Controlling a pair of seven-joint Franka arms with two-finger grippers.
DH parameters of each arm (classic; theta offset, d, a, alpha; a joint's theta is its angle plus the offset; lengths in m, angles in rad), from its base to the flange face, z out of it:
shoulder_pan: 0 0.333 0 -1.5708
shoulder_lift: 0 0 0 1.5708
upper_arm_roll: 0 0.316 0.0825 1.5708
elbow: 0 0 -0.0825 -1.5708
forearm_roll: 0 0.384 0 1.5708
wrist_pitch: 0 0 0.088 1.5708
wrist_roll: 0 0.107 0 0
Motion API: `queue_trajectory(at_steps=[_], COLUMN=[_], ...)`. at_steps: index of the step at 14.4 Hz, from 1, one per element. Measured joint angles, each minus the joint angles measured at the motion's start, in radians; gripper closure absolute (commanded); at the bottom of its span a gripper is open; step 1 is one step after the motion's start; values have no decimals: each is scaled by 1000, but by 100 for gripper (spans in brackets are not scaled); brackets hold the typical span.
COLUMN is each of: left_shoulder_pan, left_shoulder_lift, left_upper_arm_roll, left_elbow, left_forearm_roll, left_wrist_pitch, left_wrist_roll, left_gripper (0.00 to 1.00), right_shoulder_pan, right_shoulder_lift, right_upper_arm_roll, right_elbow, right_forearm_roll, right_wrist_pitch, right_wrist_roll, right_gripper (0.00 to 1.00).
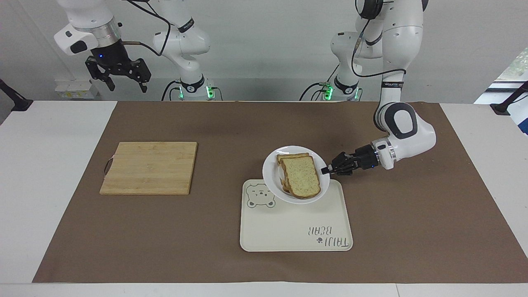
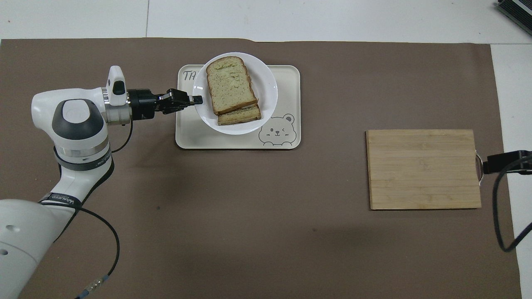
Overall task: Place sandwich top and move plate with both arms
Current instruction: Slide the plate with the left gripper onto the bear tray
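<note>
Cutting board (image 1: 149,167) — bear tray (image 1: 295,225) — brown mat (image 1: 412,214)

Left arm is stretched out low, forearm near level, wrist turned sideways, and the left gripper (image 1: 328,169) (image 2: 195,99) points toward nine o'clock in the facing view, fingers pinched on the plate (image 1: 272,181) (image 2: 268,89) rim, holding it up. Right arm waits, raised high, right gripper (image 1: 123,80) hanging downward, fingers spread.

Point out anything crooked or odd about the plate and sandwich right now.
The plate hangs tilted over the tray, gripped at one rim by the left claw alone. The sandwich top sits skewed on the slice beneath, whose edge pokes out. The right claw waits, raised near the cutting board's end of the table.
</note>
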Motion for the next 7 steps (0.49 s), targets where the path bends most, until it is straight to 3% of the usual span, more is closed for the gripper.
queue_trajectory(at_steps=[7], left_shoulder_pan=[3], left_shoulder_lift=[106], left_upper_arm_roll=[2], left_elbow=[76], left_forearm_roll=[19], left_wrist_pitch=[15], left_wrist_roll=[-1], left_gripper=[100], right_shoulder_pan=[0], right_shoulder_lift=[0], right_upper_arm_roll=[0], right_elbow=[-3], right_forearm_roll=[35], right_wrist_pitch=[23], right_wrist_roll=[0], right_gripper=[0])
